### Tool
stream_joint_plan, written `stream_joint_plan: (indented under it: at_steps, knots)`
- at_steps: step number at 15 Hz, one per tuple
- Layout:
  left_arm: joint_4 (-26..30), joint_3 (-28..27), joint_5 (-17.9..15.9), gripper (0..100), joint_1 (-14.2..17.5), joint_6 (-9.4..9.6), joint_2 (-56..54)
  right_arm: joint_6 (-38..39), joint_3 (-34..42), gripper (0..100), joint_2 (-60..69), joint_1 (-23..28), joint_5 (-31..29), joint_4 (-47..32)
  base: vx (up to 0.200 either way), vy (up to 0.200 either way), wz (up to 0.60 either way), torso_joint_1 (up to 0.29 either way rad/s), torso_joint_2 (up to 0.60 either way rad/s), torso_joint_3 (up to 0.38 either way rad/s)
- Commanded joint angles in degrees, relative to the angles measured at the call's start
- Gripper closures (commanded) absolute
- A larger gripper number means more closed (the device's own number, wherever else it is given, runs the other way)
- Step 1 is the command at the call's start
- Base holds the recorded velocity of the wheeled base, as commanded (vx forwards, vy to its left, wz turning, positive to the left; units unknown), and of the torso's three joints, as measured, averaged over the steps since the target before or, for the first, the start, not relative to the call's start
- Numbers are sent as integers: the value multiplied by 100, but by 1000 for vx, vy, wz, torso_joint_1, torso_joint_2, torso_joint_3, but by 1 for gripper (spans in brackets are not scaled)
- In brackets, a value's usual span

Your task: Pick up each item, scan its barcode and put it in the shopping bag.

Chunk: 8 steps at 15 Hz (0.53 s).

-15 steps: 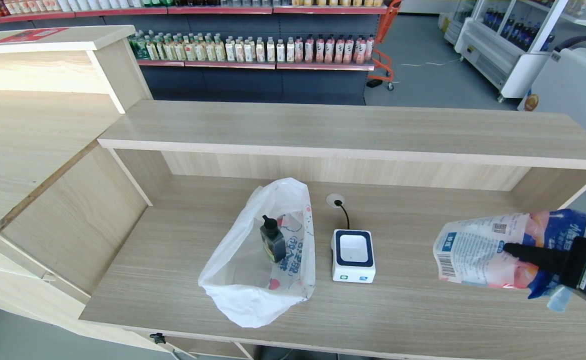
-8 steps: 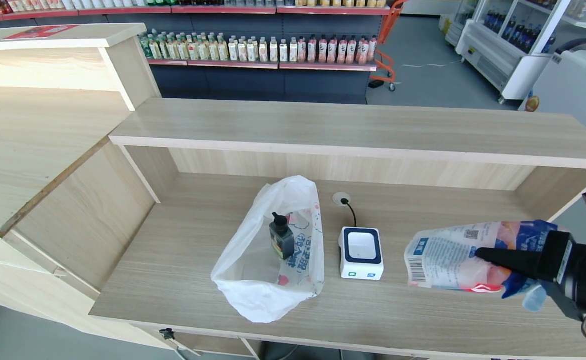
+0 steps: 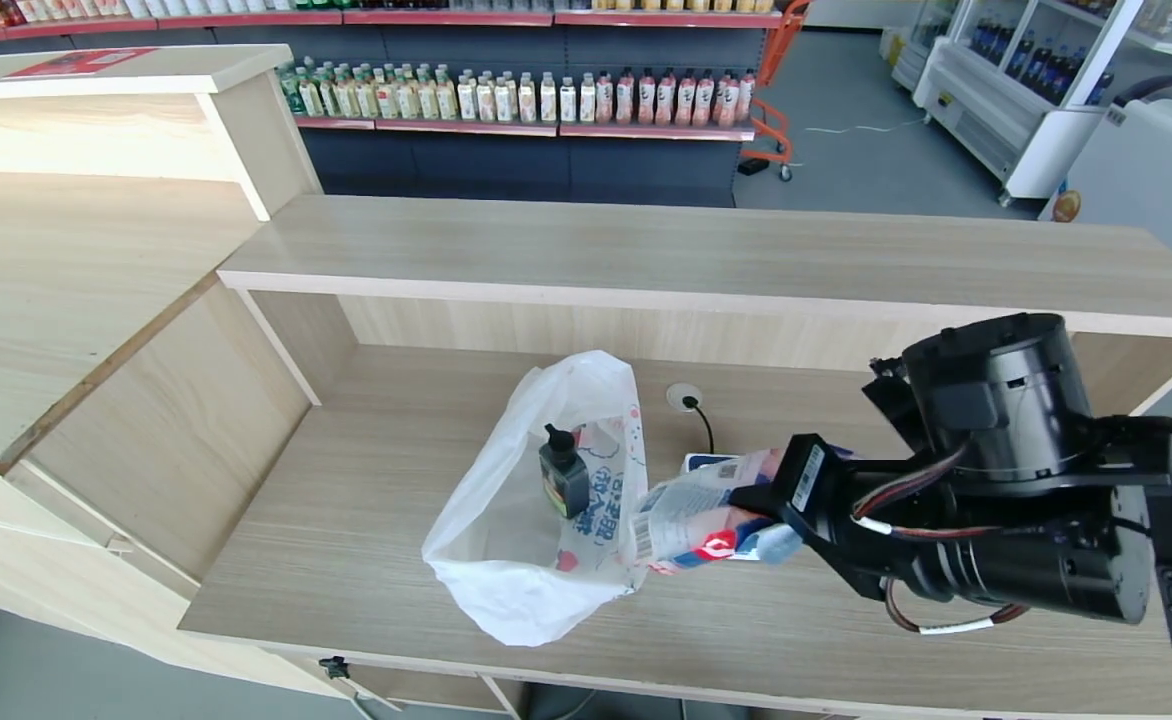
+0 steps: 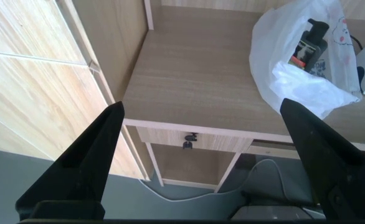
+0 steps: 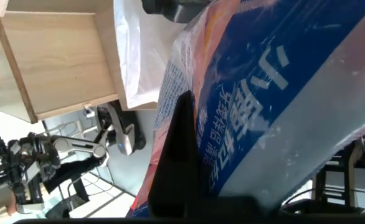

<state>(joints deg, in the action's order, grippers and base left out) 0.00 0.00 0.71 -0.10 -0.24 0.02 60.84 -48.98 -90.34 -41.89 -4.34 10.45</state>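
Right end effector clamped on one pouch | left end effector apart | one bottle in one shopping bag

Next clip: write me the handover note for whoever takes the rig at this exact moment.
Right pincer: shut on the pouch, held over the scanner, barcode end by the bag.
Left pincer: open, empty, out in front of the counter, apart from the bag.
Done: bottle stands in the bag.
Left: pouch into the bag; whether it has scanned cannot be told.
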Motion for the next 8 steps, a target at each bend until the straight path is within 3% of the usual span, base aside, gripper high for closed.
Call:
stream_joint_plan:
  at_steps: [1,4,8]
  knots:
    - [0,0,0,0,1,-2,-2,340,-138,100,-713,-338,47,28,0,0,0,0,0,0]
    - [0,0,0,0,1,-2,-2,446,-217,100,-1038,-434,38,89,0,0,0,0,0,0]
    - [0,0,8,0,1,-2,-2,428,3,100,-1205,-382,285,1003,0,0,0,0,0,0]
